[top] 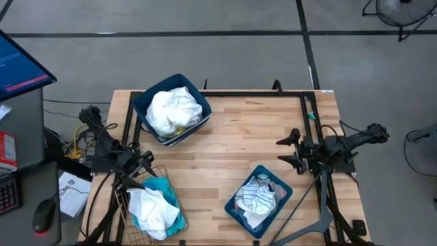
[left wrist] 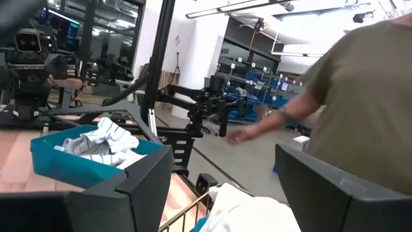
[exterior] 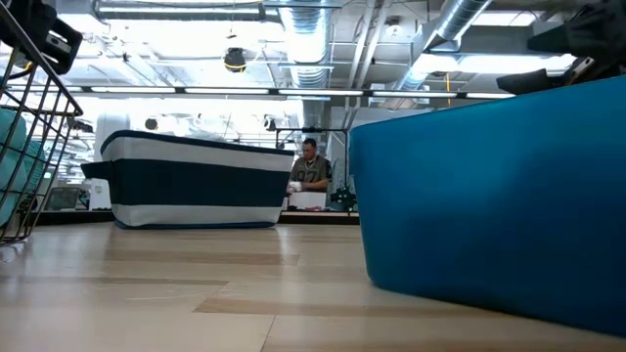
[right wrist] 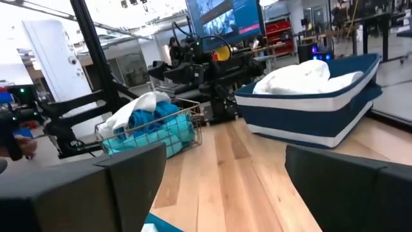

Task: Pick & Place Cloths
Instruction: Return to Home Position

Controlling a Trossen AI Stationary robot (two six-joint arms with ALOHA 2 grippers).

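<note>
Teal bin (exterior: 489,196), close in the low view, hides the striped socks (top: 258,195) shown from above. White cloth (top: 174,109) fills the navy bin (top: 145,101). Fingers spread and empty, the left gripper (top: 145,169) and right gripper (top: 291,150) flank the table (top: 232,137).

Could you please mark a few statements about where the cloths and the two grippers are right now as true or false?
1. The wire basket holds a turquoise garment with a white cloth on it. True.
2. The striped socks lie loose on the table. False: they are inside the teal bin.
3. The left gripper and right gripper are both open and hold nothing. True.
4. The navy bin is empty. False: it holds white cloths.
</note>
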